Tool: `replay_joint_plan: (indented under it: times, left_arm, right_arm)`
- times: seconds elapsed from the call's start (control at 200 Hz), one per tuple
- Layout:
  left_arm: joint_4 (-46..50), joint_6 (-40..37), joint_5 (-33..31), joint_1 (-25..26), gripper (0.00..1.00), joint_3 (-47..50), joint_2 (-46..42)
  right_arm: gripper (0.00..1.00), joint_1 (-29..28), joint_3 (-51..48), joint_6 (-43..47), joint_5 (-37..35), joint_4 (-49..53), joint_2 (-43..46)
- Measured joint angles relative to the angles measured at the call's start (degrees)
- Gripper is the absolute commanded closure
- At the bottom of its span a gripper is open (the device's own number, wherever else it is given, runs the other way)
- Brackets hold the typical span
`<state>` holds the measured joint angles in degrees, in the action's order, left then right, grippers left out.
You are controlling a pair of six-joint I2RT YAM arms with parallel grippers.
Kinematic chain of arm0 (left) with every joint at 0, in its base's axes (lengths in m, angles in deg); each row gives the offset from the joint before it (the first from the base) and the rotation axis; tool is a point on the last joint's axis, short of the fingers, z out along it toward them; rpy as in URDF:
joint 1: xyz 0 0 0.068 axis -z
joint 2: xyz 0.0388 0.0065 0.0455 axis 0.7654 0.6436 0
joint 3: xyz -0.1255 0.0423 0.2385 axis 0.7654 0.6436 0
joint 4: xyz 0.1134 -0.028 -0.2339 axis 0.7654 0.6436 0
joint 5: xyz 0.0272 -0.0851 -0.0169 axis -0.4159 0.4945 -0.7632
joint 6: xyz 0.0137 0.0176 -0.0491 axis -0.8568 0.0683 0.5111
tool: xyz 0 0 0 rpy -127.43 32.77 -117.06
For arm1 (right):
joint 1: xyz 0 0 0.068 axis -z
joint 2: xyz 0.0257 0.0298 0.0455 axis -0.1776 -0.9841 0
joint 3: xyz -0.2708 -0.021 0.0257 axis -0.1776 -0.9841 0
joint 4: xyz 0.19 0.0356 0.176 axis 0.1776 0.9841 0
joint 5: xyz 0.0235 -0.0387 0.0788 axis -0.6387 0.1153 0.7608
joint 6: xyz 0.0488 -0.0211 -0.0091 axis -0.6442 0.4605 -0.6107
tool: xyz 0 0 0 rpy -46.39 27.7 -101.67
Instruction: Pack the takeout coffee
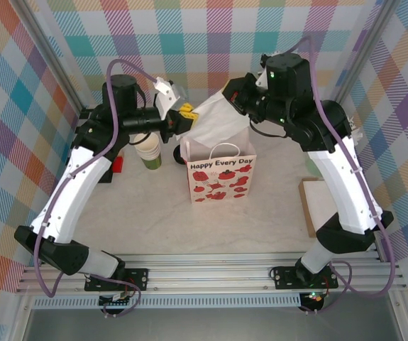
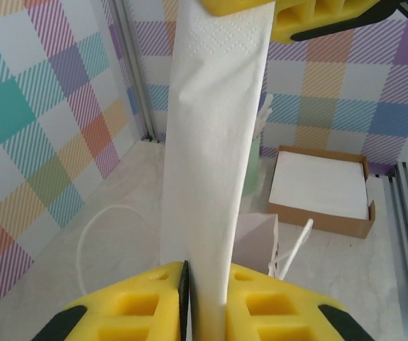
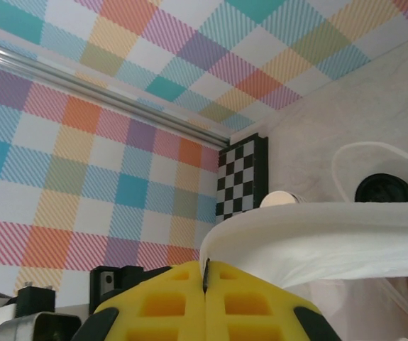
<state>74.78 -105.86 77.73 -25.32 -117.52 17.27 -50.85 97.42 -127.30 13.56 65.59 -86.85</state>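
1. Yellow fingers (image 2: 150, 298) of the left hand (image 2: 205, 305) sit at the near edge of its wrist view, closed narrow on one end of a white embossed napkin (image 2: 214, 142)
2. Sheet runs taut across to the right hand (image 3: 205, 280), whose jaws are pinched flat on the other end
3. Napkin spans just above the mouth of the paper bag (image 1: 221, 177), which stands upright mid-counter (image 1: 154, 220) between the two arms
4. Takeout coffee (image 3: 384, 188): its round black lid shows in the right wrist view, just past the napkin's edge and under the bag's white handle loop (image 3: 374, 148); it looks to sit on the counter outside the bag, but the cup body is hidden, so not certain
5. Lid lies on the counter, lower than the sheet and apart from both hands; neither touches it
6. Step in hand, as I read it: coffee appears to be still outside the bag, and the napkin is going in
7. Next move calls for lowering the sheet between the handles, with one hand letting go first so it slackens; keep off the lid and avoid dragging the light bag over
8. Lidless cup stack (image 1: 147, 145) stands beside the left arm and the napkin box (image 2: 321, 186) on the counter, both well apart from the hands
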Motion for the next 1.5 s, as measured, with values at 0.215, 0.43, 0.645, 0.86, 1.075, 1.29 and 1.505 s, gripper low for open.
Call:
replay_joint_plan:
  times: [0.215,0.43,0.645,0.86,1.075,1.29,1.505]
  left_arm:
    - [6.3,-3.8,0.1,0.0,0.98,-0.1,1.0]
    - [16.6,-11.0,2.1,0.0,1.00,-7.8,7.5]
    - [24.3,-17.0,4.0,0.0,1.00,-12.4,12.0]
    - [26.8,-20.7,5.2,-0.3,1.00,-12.4,12.3]
    - [28.4,-23.4,7.0,-0.7,0.98,-12.4,12.3]
    - [29.3,-25.0,8.3,-0.9,0.98,-13.1,12.3]
    - [30.3,-26.2,9.0,-1.4,0.98,-14.4,13.2]
  right_arm:
    - [1.00,0.0,-9.6,-1.2,-2.4,1.1,3.8]
    - [0.84,0.0,-14.4,-2.2,-3.8,4.1,3.3]
    - [0.01,1.0,-12.7,9.8,-2.2,9.2,1.0]
    - [0.01,7.2,-24.5,42.3,5.6,5.4,9.7]
    - [0.05,14.9,-35.7,67.0,21.6,-0.7,16.7]
    - [0.21,19.5,-22.4,79.9,34.0,-0.3,2.6]
    - [0.69,19.5,-14.3,86.5,43.0,3.6,-7.5]
